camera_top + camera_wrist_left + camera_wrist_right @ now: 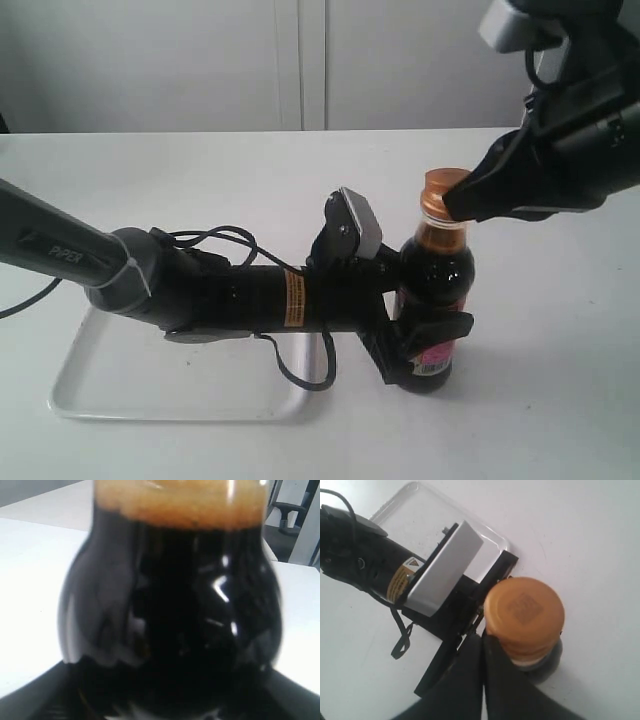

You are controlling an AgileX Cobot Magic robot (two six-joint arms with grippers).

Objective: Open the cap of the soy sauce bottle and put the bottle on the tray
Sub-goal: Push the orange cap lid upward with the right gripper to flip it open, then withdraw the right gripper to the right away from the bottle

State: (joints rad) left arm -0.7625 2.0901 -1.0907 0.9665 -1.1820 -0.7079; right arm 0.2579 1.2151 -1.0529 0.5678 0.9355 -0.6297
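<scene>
White worktop [200, 170] fills the scene, with a pale wall behind it at 12 o'clock.

The left claw [425, 345] is closed around the low part of the bottle [436, 265], one finger on each side of it. In the left wrist view the bottle [170, 610] is so close that it fills the picture, dark and shiny, with its orange neck at the top. The bottle stands upright on the worktop, a little past the middle toward 3 o'clock. Its label [437, 353] peeks out pink down low between the fingers.

The right claw [462, 200] comes in from 2 o'clock. Its dark fingers are pressed together with no gap, and their tips touch the side of the cap [441, 188]. In the right wrist view the cap [525, 611] is round and orange, and it is shut flat on the bottle.

The tray [75, 385] lies flat at 8 o'clock, partly under the left arm [250, 295]. The bottle is not on it; it stands just beside the tray's near corner [497, 539].
</scene>
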